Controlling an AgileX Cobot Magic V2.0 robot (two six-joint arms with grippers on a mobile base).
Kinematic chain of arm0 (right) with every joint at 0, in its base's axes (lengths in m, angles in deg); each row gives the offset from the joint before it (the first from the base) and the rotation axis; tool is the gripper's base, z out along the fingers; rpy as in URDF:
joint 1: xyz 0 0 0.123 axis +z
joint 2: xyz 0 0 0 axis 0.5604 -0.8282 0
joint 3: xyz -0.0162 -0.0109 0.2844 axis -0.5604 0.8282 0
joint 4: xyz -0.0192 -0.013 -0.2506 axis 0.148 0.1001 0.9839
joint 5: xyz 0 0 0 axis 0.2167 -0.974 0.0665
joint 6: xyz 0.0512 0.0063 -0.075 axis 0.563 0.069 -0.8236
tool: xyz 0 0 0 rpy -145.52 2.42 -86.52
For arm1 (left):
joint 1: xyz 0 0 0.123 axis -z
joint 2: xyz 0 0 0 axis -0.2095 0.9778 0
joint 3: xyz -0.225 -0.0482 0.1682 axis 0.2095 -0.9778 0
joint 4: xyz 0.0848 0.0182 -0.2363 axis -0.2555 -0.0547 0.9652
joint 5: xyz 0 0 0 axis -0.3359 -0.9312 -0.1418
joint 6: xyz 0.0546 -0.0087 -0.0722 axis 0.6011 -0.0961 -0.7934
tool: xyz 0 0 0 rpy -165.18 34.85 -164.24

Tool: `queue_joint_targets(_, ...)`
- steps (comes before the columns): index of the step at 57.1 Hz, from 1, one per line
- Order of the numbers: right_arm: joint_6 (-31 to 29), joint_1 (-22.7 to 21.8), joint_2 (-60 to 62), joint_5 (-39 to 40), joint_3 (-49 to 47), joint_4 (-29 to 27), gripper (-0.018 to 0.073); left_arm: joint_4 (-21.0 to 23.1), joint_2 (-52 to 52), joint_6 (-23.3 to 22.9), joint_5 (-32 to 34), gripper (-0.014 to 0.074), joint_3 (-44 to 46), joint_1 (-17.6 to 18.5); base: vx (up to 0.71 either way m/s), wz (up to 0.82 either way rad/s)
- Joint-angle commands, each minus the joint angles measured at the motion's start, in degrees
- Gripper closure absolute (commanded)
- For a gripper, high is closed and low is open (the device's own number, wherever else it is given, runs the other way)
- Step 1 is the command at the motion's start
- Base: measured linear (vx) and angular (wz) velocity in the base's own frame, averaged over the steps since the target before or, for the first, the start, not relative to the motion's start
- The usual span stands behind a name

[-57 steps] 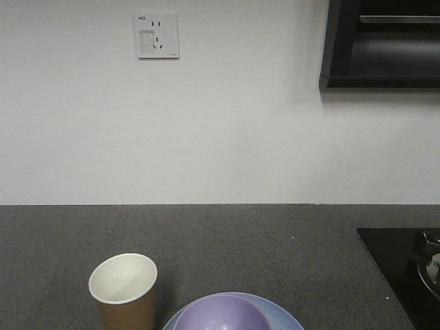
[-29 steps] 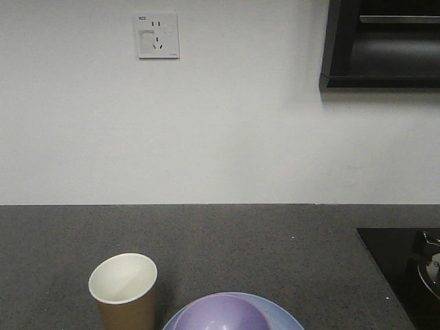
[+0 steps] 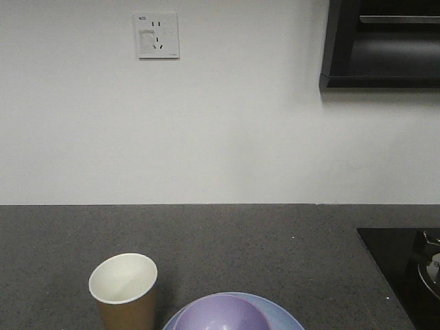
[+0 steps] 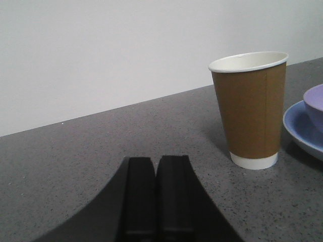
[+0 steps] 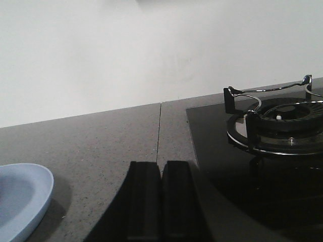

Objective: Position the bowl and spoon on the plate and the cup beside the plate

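Note:
The lavender bowl [image 3: 221, 314] sits on the pale blue plate [image 3: 283, 314] at the bottom edge of the front view. The brown paper cup [image 3: 124, 291] stands upright just left of the plate, apart from it. In the left wrist view the cup [image 4: 250, 108] is ahead and to the right of my left gripper [image 4: 156, 160], which is shut and holds nothing; the plate [image 4: 299, 126] and bowl [image 4: 316, 103] show at the right edge. My right gripper [image 5: 161, 164] is shut and holds nothing, with the plate [image 5: 22, 194] off to its left. The spoon is out of view.
A black glass hob [image 5: 237, 166] with a metal burner grate [image 5: 275, 118] lies right of the right gripper. A white wall with a socket [image 3: 157, 35] backs the dark speckled counter [image 3: 240, 240]. A dark cabinet [image 3: 381, 45] hangs at the upper right.

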State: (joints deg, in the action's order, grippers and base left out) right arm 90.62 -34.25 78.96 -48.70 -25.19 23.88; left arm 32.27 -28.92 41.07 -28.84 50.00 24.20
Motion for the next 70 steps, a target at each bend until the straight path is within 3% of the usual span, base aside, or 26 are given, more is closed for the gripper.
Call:
queue_joint_targets(1,0.1,-0.4,0.2,5.4,0.2,0.9,0.0568,0.1,-1.0,-0.1,4.5,0.0602,1.4,-0.1,0.00,0.00)
queue_joint_targets(70,0.3,-0.4,0.2,5.1,0.2,0.9,0.0568,0.1,-1.0,-0.1,4.5,0.0602,1.4,-0.1,0.00,0.00)
